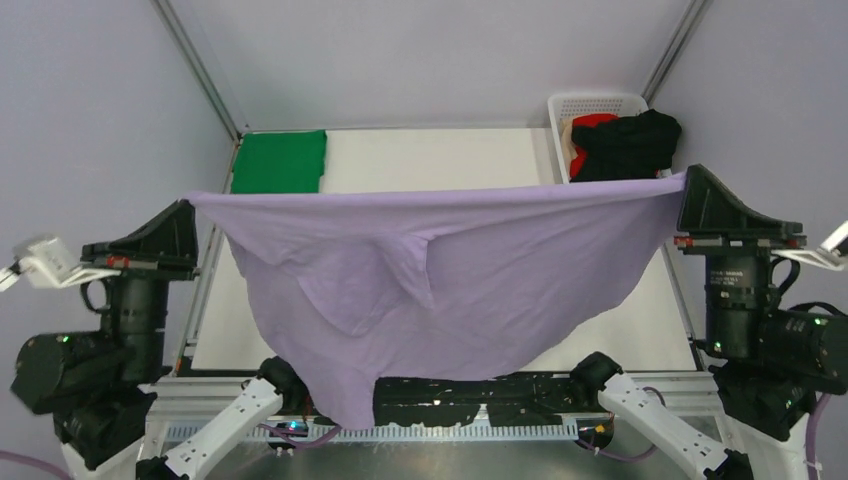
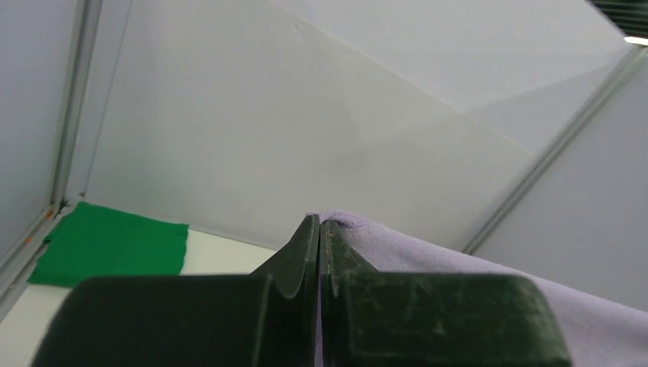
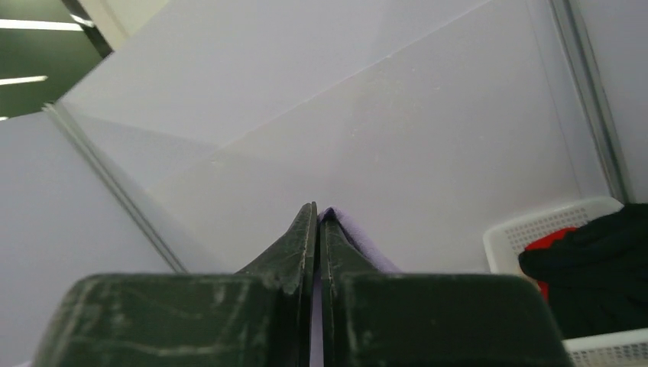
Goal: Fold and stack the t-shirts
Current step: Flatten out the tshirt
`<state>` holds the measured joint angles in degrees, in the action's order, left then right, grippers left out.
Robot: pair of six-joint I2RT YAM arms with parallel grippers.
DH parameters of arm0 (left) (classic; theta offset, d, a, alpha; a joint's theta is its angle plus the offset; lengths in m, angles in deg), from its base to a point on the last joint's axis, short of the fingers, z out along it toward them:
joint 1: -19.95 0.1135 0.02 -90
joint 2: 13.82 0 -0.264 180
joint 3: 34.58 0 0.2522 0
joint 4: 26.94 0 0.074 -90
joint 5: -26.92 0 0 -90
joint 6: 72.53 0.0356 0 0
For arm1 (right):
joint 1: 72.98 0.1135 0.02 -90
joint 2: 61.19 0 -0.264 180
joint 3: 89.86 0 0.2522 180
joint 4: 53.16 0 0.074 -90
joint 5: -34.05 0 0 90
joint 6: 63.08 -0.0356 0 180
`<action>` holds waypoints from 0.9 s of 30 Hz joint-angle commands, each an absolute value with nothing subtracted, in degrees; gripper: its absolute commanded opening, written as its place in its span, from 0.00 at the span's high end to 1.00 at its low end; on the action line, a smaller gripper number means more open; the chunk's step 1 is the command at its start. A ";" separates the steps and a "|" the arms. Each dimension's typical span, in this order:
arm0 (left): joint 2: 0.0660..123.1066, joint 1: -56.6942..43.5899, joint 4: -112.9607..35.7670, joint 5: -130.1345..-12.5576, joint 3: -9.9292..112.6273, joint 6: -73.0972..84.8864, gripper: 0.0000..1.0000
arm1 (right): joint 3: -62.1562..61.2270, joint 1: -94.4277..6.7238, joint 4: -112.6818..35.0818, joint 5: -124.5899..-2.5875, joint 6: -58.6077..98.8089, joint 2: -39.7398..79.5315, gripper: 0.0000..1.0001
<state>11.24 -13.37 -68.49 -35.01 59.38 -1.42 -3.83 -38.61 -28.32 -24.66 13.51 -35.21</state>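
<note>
Both left gripper and right gripper have jaws clamped on corners of the lavender t-shirt.

The lavender t-shirt stretches taut between the left gripper and right gripper, curtaining the space below them. Beyond the left claw lies the green t-shirt; beyond the right, the heaped basket. Open table spans between those.

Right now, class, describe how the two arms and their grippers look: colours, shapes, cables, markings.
Both arms have bulky black joint housings with green lights, white lower links and purple cables near the bases. The left gripper and right gripper are black wedges tapering to narrow tips; close up, their fingers look dark green and scuffed.
</note>
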 commanded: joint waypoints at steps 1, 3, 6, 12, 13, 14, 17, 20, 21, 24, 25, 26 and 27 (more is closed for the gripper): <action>23.05 -13.28 -66.29 -19.33 58.32 0.28 1.00 | -1.57 -38.83 -25.68 -9.11 16.29 -23.47 0.95; 30.38 -12.39 -67.13 -10.57 57.04 -0.71 1.00 | -2.49 -38.90 -26.25 -3.21 17.00 -17.15 0.95; 40.78 -2.70 -74.01 -22.79 56.73 -9.03 1.00 | -4.58 -41.88 -25.37 -2.74 15.04 -6.34 0.95; 64.63 10.79 -66.87 -43.56 52.01 -14.91 1.00 | -12.10 -54.30 -34.24 -24.56 6.74 13.15 0.95; 68.98 11.43 -66.13 -45.96 53.27 -14.82 1.00 | -12.20 -55.48 -37.21 -25.49 6.18 15.84 0.95; 73.09 12.06 -65.68 -47.67 54.92 -14.71 1.00 | -11.63 -55.97 -38.12 -26.78 6.13 20.87 0.95; 84.95 13.11 -65.88 -50.48 61.42 -14.83 1.00 | -7.54 -57.57 -42.35 -27.33 6.45 31.75 0.95; 94.44 13.93 -68.16 -53.78 69.13 -15.60 1.00 | 0.41 -58.01 -42.08 -26.78 7.43 43.21 0.95; 96.80 14.02 -68.67 -54.29 71.01 -15.74 1.00 | 1.97 -58.14 -41.76 -26.55 7.89 45.06 0.95; 101.42 14.01 -69.73 -54.43 75.60 -16.46 0.98 | 7.88 -58.36 -40.62 -26.28 8.25 51.47 0.93; 102.44 14.07 -70.19 -54.15 76.79 -16.79 0.94 | 8.69 -58.38 -40.58 -25.90 8.31 52.27 0.92; 103.37 14.09 -70.58 -53.61 77.82 -16.94 0.87 | 10.12 -58.50 -40.39 -25.67 8.31 53.75 0.91; 104.28 14.14 -71.11 -52.88 78.95 -17.10 0.78 | 11.46 -58.57 -40.25 -25.31 8.25 54.93 0.90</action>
<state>102.75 13.60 -70.02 -52.47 73.48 -15.34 4.56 -58.24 -36.22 -26.71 8.13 53.40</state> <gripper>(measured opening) 0.099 0.077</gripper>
